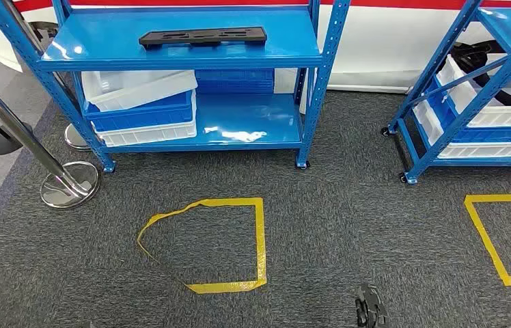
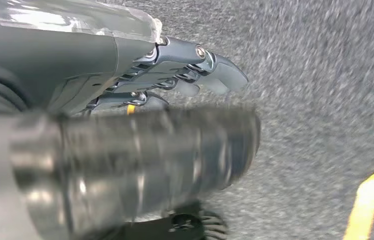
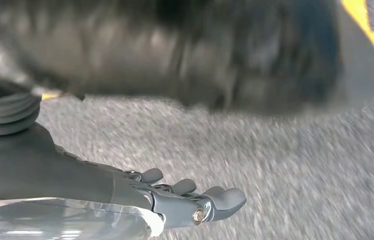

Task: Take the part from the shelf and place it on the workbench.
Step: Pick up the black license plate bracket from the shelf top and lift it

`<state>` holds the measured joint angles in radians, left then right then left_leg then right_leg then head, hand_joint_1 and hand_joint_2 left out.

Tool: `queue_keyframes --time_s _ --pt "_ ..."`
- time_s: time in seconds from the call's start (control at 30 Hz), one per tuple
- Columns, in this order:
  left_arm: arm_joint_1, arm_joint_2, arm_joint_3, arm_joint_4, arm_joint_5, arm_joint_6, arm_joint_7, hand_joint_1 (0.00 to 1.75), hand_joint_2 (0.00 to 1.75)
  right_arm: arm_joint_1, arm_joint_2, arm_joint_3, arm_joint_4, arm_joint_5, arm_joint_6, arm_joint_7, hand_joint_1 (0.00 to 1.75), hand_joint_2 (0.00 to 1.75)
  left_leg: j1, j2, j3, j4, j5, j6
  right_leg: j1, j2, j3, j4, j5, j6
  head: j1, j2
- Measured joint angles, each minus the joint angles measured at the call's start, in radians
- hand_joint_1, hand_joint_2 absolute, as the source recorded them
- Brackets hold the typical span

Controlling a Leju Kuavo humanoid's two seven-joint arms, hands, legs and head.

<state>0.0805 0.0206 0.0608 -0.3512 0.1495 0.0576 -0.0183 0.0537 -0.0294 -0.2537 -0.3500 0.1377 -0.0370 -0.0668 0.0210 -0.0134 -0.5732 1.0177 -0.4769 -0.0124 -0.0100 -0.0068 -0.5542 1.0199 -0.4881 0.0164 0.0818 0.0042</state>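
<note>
The part (image 1: 203,36) is a long flat black plastic piece with cut-outs, lying across the top level of the blue metal shelf (image 1: 184,60) straight ahead, across the carpet from me. My left hand (image 2: 175,70) hangs over the grey carpet with its fingers stretched out and nothing in them. My right hand (image 3: 175,197) hangs the same way, fingers extended and holding nothing. Dark fingertips of the right hand (image 1: 370,306) poke in at the bottom of the head view, far below the shelf.
White and blue bins (image 1: 145,109) are stacked on the shelf's lower level at left. A chrome stanchion (image 1: 68,184) stands at the left. A second blue shelf (image 1: 471,102) with bins stands at the right. Yellow tape squares (image 1: 261,239) (image 1: 488,239) mark the carpet.
</note>
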Motion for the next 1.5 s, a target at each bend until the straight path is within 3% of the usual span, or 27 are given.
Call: queue_keyframes --time_s 0.03,0.07,0.13,0.23,0.37,0.63,0.73,0.8,0.87,0.9,0.93,0.97,1.0,1.07,1.1,1.17,1.27,1.33,1.4,1.43,1.47,1.5 --pt "-0.003 0.001 0.004 0.001 0.007 0.002 -0.002 0.0 0.0 -0.004 -0.002 -0.011 0.002 0.007 -0.001 -0.004 0.0 0.58 0.0 0.0 0.0 0.0 0.0 0.0 0.0 0.0 0.0 0.0 0.0 0.0 0.0 0.0" --pt "-0.007 0.002 0.007 0.003 0.013 0.003 -0.004 0.0 0.0 -0.008 -0.003 -0.023 0.004 0.014 -0.001 -0.007 0.0 0.87 0.0 0.0 0.0 0.0 0.0 0.0 0.0 0.0 0.0 0.0 0.0 0.0 0.0 0.0" --pt "-0.02 0.008 0.022 0.01 0.04 0.009 -0.011 0.0 0.0 -0.026 -0.01 -0.075 0.013 0.042 -0.002 -0.022 0.0 1.75 0.0 0.0 0.0 0.0 0.0 0.0 0.0 0.0 0.0 0.0 0.0 0.0 0.0 0.0" --pt "-0.042 0.017 0.045 0.023 0.078 0.018 -0.021 0.0 0.0 -0.051 -0.023 -0.154 0.027 0.082 -0.003 -0.048 0.0 1.75 0.0 0.0 0.0 0.001 0.0 0.0 -0.002 0.0 0.0 0.0 0.0 0.0 0.0 0.0" --pt "-0.07 0.03 0.076 0.042 0.122 0.026 -0.038 0.0 0.0 -0.085 -0.037 -0.267 0.05 0.135 -0.002 -0.093 0.0 0.0 -0.003 0.0 0.0 0.001 0.0 0.001 -0.008 0.0 0.0 -0.001 0.001 0.001 0.0 0.0" --pt "-0.107 0.038 0.114 0.078 0.196 0.003 -0.078 0.0 0.0 -0.136 -0.07 -0.444 0.082 0.228 0.026 -0.179 0.0 0.0 -0.012 0.0 -0.003 0.008 -0.005 0.017 -0.017 0.0 0.001 -0.003 0.002 0.012 0.0 0.0" --pt "-0.114 0.043 0.128 0.087 0.238 -0.025 -0.089 0.0 0.0 -0.16 -0.082 -0.482 0.091 0.287 0.065 -0.188 0.0 0.0 -0.007 0.002 0.008 -0.016 0.007 0.032 -0.016 0.001 0.006 -0.002 -0.003 0.022 0.0 0.0" --pt "-0.123 0.044 0.136 0.093 0.261 -0.039 -0.09 0.0 0.0 -0.188 -0.089 -0.495 0.096 0.336 0.09 -0.196 0.0 0.0 -0.001 0.006 0.021 -0.038 0.018 0.043 -0.016 0.004 -0.025 0.065 -0.043 0.023 0.001 0.0" --pt "-0.132 0.044 0.141 0.1 0.277 -0.047 -0.085 0.0 0.0 -0.219 -0.096 -0.507 0.099 0.381 0.107 -0.203 0.0 0.0 -0.002 0.008 0.024 -0.041 0.019 0.047 -0.018 0.005 -0.093 0.195 -0.097 0.026 0.001 0.0" --pt "-0.134 0.043 0.143 0.104 0.283 -0.051 -0.082 0.0 0.0 -0.23 -0.099 -0.513 0.101 0.399 0.111 -0.207 0.0 0.0 -0.001 0.007 0.025 -0.041 0.017 0.047 -0.019 0.005 -0.121 0.243 -0.106 0.029 0.001 0.0" --pt "-0.135 0.043 0.145 0.107 0.287 -0.057 -0.078 0.0 0.0 -0.24 -0.1 -0.517 0.102 0.415 0.111 -0.215 0.0 0.0 0.001 0.003 0.027 -0.039 0.015 0.045 -0.022 0.005 -0.134 0.258 -0.096 0.032 0.001 0.0" --pt "-0.135 0.043 0.146 0.11 0.289 -0.065 -0.075 0.0 0.0 -0.25 -0.101 -0.52 0.103 0.428 0.107 -0.227 0.0 0.0 0.005 -0.001 0.029 -0.036 0.011 0.04 -0.026 0.005 -0.126 0.23 -0.065 0.036 0.001 0.0" --pt "-0.136 0.043 0.147 0.113 0.289 -0.074 -0.073 0.0 0.0 -0.263 -0.103 -0.521 0.104 0.441 0.1 -0.242 0.0 0.0 0.009 -0.005 0.031 -0.03 0.006 0.034 -0.03 0.005 -0.104 0.17 -0.021 0.041 0.002 0.0" --pt "-0.137 0.043 0.147 0.117 0.281 -0.09 -0.073 0.0 0.0 -0.302 -0.105 -0.521 0.104 0.467 0.08 -0.278 0.0 0.0 0.013 -0.01 0.029 -0.012 -0.009 0.015 -0.034 0.011 -0.055 0.056 0.029 0.044 0.002 0.0" --pt "-0.139 0.044 0.147 0.119 0.276 -0.096 -0.074 0.0 0.0 -0.324 -0.105 -0.519 0.104 0.483 0.069 -0.295 0.0 0.0 0.013 -0.011 0.026 -0.005 -0.014 0.006 -0.032 0.013 -0.044 0.029 0.034 0.039 0.002 0.0" --pt "-0.141 0.046 0.147 0.124 0.264 -0.104 -0.077 0.0 0.0 -0.367 -0.104 -0.509 0.105 0.516 0.047 -0.315 0.0 0.0 0.013 -0.013 0.022 -0.003 -0.015 -0.007 -0.025 0.015 -0.042 0.024 0.027 0.02 0.002 0.0" --pt "-0.141 0.047 0.147 0.13 0.249 -0.106 -0.078 0.0 0.0 -0.422 -0.098 -0.484 0.099 0.555 0.024 -0.317 0.0 0.0 0.016 -0.007 0.009 0.019 -0.033 -0.017 -0.024 0.011 -0.043 0.024 0.027 -0.004 0.001 0.0" --pt "-0.144 0.047 0.147 0.131 0.241 -0.103 -0.076 0.0 0.0 -0.452 -0.095 -0.455 0.091 0.567 0.014 -0.307 0.0 0.0 0.013 0.003 -0.045 0.129 -0.086 -0.017 -0.02 0.006 -0.041 0.023 0.025 -0.014 0.0 0.0" --pt "-0.144 0.048 0.147 0.132 0.235 -0.097 -0.07 0.0 0.0 -0.475 -0.09 -0.419 0.082 0.569 0.007 -0.288 0.0 0.0 0.008 0.006 -0.12 0.263 -0.129 -0.012 -0.011 0.0 -0.038 0.023 0.022 -0.021 0.0 0.0" --pt "-0.142 0.048 0.147 0.132 0.233 -0.094 -0.066 0.0 0.0 -0.487 -0.086 -0.4 0.078 0.567 0.005 -0.277 0.0 0.0 0.004 0.006 -0.14 0.29 -0.124 -0.007 -0.006 -0.001 -0.036 0.023 0.02 -0.024 0.0 0.0" --pt "-0.141 0.049 0.147 0.133 0.23 -0.092 -0.063 0.0 0.0 -0.5 -0.081 -0.379 0.072 0.565 0.004 -0.265 0.0 0.0 -0.001 0.006 -0.142 0.279 -0.099 0.002 -0.001 -0.001 -0.032 0.023 0.018 -0.028 0.0 0.0" --pt "-0.14 0.049 0.147 0.134 0.228 -0.09 -0.061 0.0 0.0 -0.516 -0.076 -0.358 0.065 0.561 0.002 -0.254 0.0 0.0 -0.008 0.006 -0.127 0.23 -0.058 0.013 0.004 -0.001 -0.027 0.023 0.015 -0.03 0.0 0.0"
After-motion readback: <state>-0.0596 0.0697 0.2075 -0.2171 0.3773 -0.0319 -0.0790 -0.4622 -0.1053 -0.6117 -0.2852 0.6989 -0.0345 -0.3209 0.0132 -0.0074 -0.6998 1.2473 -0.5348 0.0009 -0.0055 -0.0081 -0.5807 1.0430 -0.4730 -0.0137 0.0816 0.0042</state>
